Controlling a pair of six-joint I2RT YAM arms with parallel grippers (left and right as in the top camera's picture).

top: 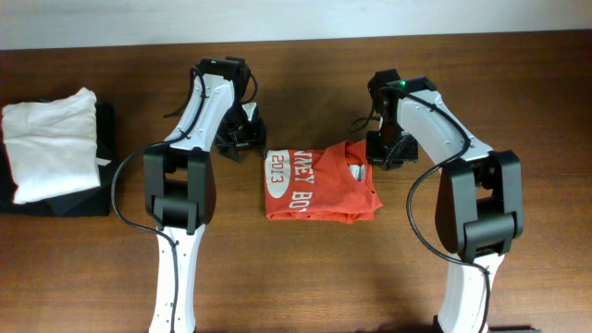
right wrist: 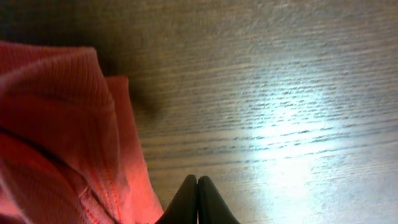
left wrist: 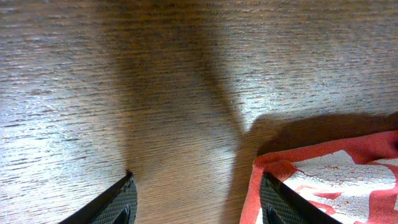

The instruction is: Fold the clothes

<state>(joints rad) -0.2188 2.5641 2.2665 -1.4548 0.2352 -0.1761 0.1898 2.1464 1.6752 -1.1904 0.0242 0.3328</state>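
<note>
Shirt (top: 319, 188) lies folded at centre of worktop (top: 305, 277). Its corner sits by the spread left hand (left wrist: 196, 193); right hand (right wrist: 198, 186) is pressed together, empty, just beside it. Looks nearly done: next calls for one last fold or a retreat.

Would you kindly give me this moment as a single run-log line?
T-shirt: folded, centre | left pincer: open, at T-shirt corner | right pincer: shut, empty, beside T-shirt

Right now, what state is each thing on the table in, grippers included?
Red-orange T-shirt: folded, not gripped.
White garment: folded, lying atop the black one.
Black garment: folded, underneath.
Left gripper: open, empty.
Right gripper: shut, empty.
</note>
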